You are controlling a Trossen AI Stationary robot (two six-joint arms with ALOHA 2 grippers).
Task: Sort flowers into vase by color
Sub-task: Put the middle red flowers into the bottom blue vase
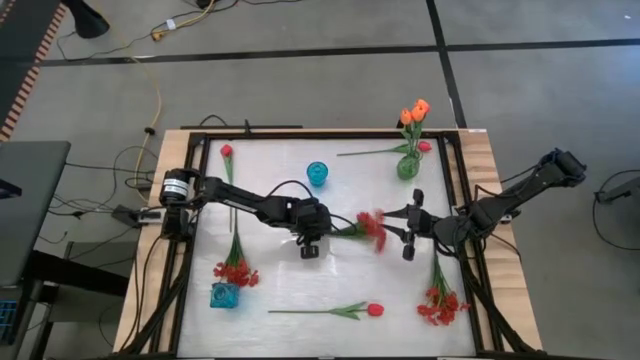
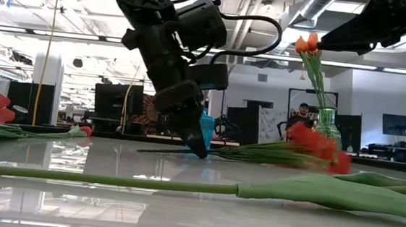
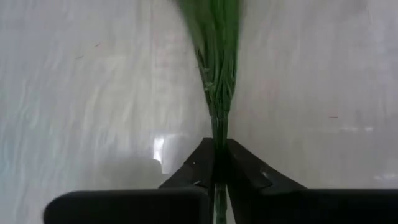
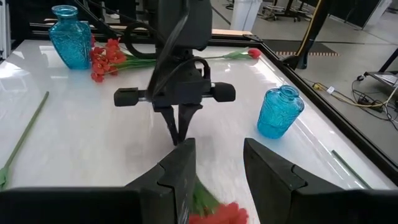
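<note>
L hand [image 3: 219,163] clamped on red spray [image 1: 368,227] stem

Spray [image 1: 368,226] lies mid-table between both grippers; stem apparently pinched leftward.

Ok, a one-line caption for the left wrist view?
Left tool shut on the green stems of a red flower spray above the white table.

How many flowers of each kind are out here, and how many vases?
Orange tulips: 2, standing in the green vase
Red-pink tulips: 3, lying flat
Red blossom sprays: 3, one held by the left gripper
Blue vases: 2
Green vase: 1
Total: 8 flowers and 3 vases, 11 things
</note>
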